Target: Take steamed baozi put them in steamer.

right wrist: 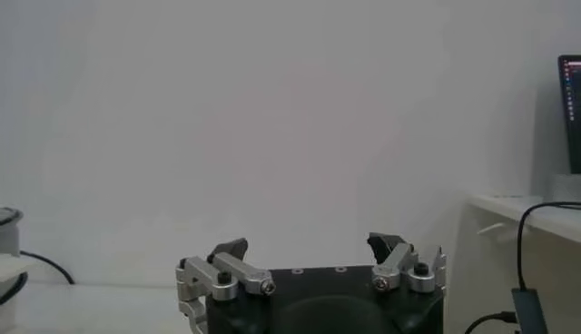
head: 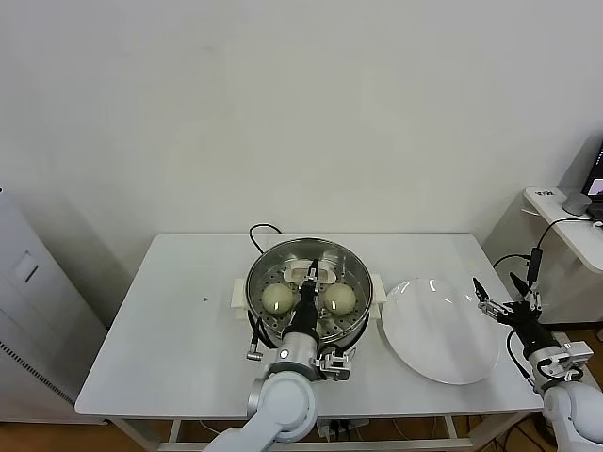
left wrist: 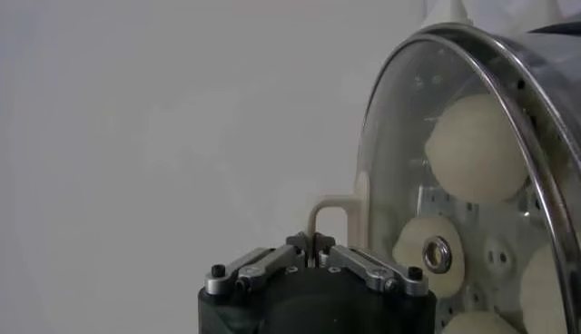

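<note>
The steamer (head: pixel 259 268) stands mid-table, a shiny steel pot on a white base. Two pale steamed baozi (head: pixel 276 298) (head: pixel 339 298) show inside it on the perforated tray. My left gripper (head: pixel 306 285) reaches over the pot's middle, shut on the thin cream handle (left wrist: pixel 329 207) of a glass lid (left wrist: pixel 399 127). In the left wrist view the left gripper (left wrist: pixel 313 240) pinches that handle, and several baozi (left wrist: pixel 477 150) show through the glass. My right gripper (head: pixel 497 303) hovers open at the table's right edge, nothing between its fingers (right wrist: pixel 231 250).
A flat white plate (head: pixel 438 330) lies bare to the right of the steamer. A black cord (head: pixel 259 231) runs off behind the pot. A grey cabinet (head: pixel 28 311) stands left of the table and a white side desk (head: pixel 565 212) at the right.
</note>
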Tool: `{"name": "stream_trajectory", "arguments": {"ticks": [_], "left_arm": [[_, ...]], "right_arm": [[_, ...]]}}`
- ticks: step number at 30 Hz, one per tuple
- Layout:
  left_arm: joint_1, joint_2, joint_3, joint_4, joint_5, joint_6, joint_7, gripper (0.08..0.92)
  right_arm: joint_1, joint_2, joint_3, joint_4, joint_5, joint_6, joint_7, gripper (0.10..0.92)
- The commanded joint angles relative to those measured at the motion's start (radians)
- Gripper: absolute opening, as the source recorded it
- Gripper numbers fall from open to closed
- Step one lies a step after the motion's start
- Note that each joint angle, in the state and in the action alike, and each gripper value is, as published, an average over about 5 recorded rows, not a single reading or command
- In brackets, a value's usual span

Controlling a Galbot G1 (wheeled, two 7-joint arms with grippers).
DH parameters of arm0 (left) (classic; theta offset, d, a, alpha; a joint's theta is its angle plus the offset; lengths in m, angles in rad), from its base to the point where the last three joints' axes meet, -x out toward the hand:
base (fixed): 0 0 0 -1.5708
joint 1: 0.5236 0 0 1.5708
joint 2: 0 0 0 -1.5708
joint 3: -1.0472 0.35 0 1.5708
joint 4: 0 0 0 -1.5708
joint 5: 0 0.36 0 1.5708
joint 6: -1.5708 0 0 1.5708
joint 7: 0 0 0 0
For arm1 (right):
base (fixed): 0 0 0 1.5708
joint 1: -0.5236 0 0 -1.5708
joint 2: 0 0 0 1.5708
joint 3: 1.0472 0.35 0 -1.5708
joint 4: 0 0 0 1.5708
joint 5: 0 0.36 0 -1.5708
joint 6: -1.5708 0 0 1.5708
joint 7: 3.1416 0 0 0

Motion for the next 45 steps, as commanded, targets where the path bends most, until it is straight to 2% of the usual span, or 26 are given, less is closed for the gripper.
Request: {"name": "stream_trajectory", "arguments": {"ticks": [1,9,13,16,20,23,25,28,31,33,36,40,45], "left_arm": [[0.005,-0.003,-0.004,0.014,-0.016,0.001,-0.017,0.106],[0.040,0.002,-0.005,-0.016,-0.037,0.023,-0.054,0.106],[0.084,0.034,-0.012,-0.143,-0.123,0.014,-0.046,0.145],[0.124,0.091,-0.057,-0.271,-0.277,-0.058,0.014,0.223],[0.150,0.197,-0.169,-0.395,-0.678,-0.182,0.110,0.344],[0.146,0.256,-0.292,-0.427,-1.016,-0.303,0.153,0.431],[0.134,0.273,-0.385,-0.431,-1.250,-0.340,0.127,0.483],[0.122,0.259,-0.539,-0.440,-1.635,-0.309,0.028,0.570],[0.129,0.213,-0.693,-0.423,-1.942,-0.260,-0.093,0.656],[0.143,0.195,-0.776,-0.380,-2.004,-0.246,-0.165,0.717],[0.168,0.187,-0.864,-0.292,-2.005,-0.245,-0.226,0.789],[0.204,0.205,-0.917,-0.138,-1.997,-0.264,-0.261,0.820],[0.242,0.247,-0.911,0.036,-1.949,-0.324,-0.242,0.823]], "right_arm": [[0.001,0.002,0.000,0.000,-0.001,0.000,0.000,0.823],[0.002,0.006,0.000,0.001,-0.002,0.000,-0.001,0.823],[0.001,0.003,0.000,0.001,0.001,0.000,-0.004,0.823],[0.002,0.001,0.001,0.000,0.004,0.000,-0.006,0.823],[0.006,0.003,0.002,-0.001,0.009,-0.004,-0.008,0.823],[0.010,0.009,-0.004,0.005,0.019,-0.026,0.000,0.823],[0.008,0.012,-0.010,0.020,0.031,-0.053,0.024,0.823],[0.002,0.016,-0.020,0.045,0.041,-0.088,0.069,0.823],[-0.001,0.013,-0.033,0.059,0.035,-0.100,0.105,0.823],[-0.003,0.009,-0.038,0.064,0.025,-0.102,0.120,0.823],[-0.013,0.001,-0.035,0.070,0.003,-0.107,0.122,0.823],[-0.026,-0.004,-0.033,0.081,0.000,-0.121,0.117,0.823],[-0.037,-0.001,-0.022,0.096,-0.029,-0.147,0.100,0.823]]}}
